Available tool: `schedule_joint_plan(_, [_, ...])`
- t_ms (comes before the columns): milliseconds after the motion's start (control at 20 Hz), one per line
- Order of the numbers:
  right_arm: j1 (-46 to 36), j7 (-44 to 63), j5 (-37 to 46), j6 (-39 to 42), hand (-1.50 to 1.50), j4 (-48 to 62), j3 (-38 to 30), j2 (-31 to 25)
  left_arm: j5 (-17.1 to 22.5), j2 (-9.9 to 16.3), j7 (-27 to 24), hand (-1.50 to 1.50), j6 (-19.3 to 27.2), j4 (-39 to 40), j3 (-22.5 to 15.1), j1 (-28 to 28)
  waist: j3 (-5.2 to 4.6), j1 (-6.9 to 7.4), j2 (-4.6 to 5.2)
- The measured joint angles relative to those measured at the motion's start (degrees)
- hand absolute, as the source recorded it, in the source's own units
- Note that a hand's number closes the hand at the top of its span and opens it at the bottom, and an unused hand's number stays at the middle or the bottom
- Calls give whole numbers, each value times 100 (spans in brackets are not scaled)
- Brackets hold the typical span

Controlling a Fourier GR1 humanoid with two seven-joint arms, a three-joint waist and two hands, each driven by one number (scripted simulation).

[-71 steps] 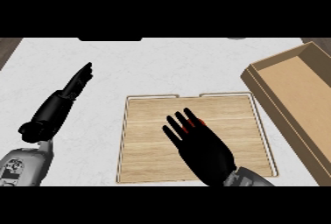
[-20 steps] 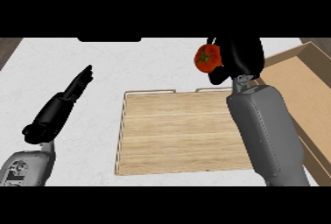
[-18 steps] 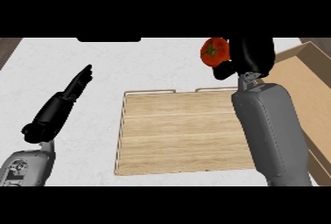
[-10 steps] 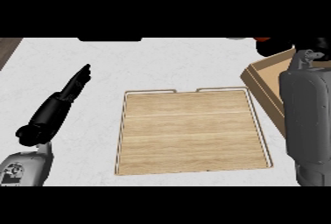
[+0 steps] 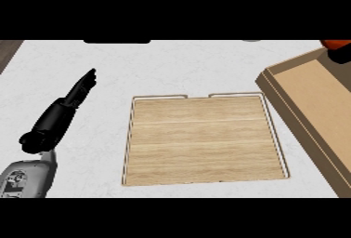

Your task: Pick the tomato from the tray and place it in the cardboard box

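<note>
The wooden tray (image 5: 204, 139) lies flat in the middle of the white counter with nothing on it. The cardboard box (image 5: 316, 104) stands open at the right edge. At the top right corner, over the box's far end, a sliver of the red tomato (image 5: 334, 44) shows. A small black part of my right hand (image 5: 342, 57) sits against it; the rest of that hand and its arm are out of view. My left hand (image 5: 77, 93) rests open at the left of the tray, fingers straight and pointing away.
My grey left forearm (image 5: 27, 176) comes in at the lower left corner. A dark object (image 5: 116, 41) lies at the counter's far edge. White counter surrounds the tray on the left and far sides.
My right hand lifted the tomato off the tray, carried it up and to the right over the box, and has moved almost out of view. The left hand has stayed still.
</note>
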Motion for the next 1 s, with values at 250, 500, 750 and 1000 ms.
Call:
schedule_joint_plan(250, [171, -279, -355, 776, 150, 736, -275, -443, -40, -33, -94, 0, -8, 38, -25, 66, 0, 2, 0])
schedule_joint_plan(500, [282, -673, -586, 1406, 150, 1392, -375, -910, -79, -95, -43, 0, 22, -11, -42, 46, 0, 12, -2])
schedule_joint_plan(750, [461, -1172, -816, 1952, -150, 1946, -421, -1252, -65, -62, -3, 0, -39, -9, 4, -1, -1, 8, -4])
schedule_joint_plan(1000, [587, -1999, -1230, 2051, -150, 2013, -529, -1361, -39, -66, 64, 0, -70, -28, 52, -76, 3, 0, -8])
